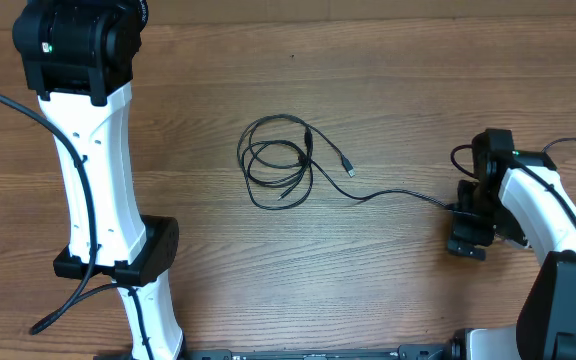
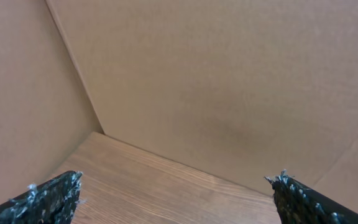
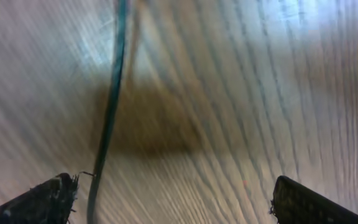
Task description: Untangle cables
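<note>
The right fingers [image 3: 42, 200] were held wide apart and low over the worktop [image 1: 388, 90] with nothing clamped. In the right wrist view a single blurred strand [image 3: 107, 118] was seen running away from just inside one finger tip; whether it touched that finger could not be told. The left fingers [image 2: 48, 198] were likewise spread wide and empty. They were pointed at a cardboard wall [image 2: 229, 93] at the far left, and no cord was shown in their view. The cables [image 1: 278, 165] were laid near the middle of the worktop as a loose coil of overlapping loops, with a small plug [image 1: 347, 163] just right of it. From the near right of the coil one tail [image 1: 398, 195] was stretched out rightwards in a shallow curve, so its long axis lay left to right, and it ran on past the right fingers. The coil was thus placed to the left of the right fingers and well apart from them, with only a stretch of the tail within their gap. The right arm was judged much the nearer to that stretch, the left arm being reached towards the far left, away from the coil. It was judged that the strand, lying off to one side of the gap, would need to be centred before any closing. A pull rightwards along the tail's axis would then be called for.
</note>
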Action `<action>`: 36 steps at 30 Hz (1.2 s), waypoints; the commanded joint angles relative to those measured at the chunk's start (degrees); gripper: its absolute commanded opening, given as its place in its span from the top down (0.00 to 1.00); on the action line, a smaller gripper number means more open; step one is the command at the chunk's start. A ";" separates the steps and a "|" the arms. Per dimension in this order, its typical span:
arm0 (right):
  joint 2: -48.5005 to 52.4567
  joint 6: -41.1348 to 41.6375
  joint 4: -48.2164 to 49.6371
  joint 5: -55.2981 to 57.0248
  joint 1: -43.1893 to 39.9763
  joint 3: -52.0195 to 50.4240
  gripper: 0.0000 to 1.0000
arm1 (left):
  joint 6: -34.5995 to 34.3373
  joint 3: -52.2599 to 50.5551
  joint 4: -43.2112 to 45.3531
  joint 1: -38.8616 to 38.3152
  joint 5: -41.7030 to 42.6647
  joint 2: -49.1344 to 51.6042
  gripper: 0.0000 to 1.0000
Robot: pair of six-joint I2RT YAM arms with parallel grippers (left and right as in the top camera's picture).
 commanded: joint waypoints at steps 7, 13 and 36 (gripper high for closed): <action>-0.52 0.33 0.37 5.07 -9.84 -1.14 0.00 | 1.92 0.11 -0.13 1.81 -1.01 -1.09 0.00; -0.42 -6.69 4.39 5.64 -12.92 -1.14 0.00 | 1.90 0.11 -0.17 1.86 -0.98 -1.09 0.00; 2.60 -9.70 12.50 1.07 -12.92 -5.11 0.96 | 1.62 0.11 -0.46 1.68 1.42 -1.09 0.00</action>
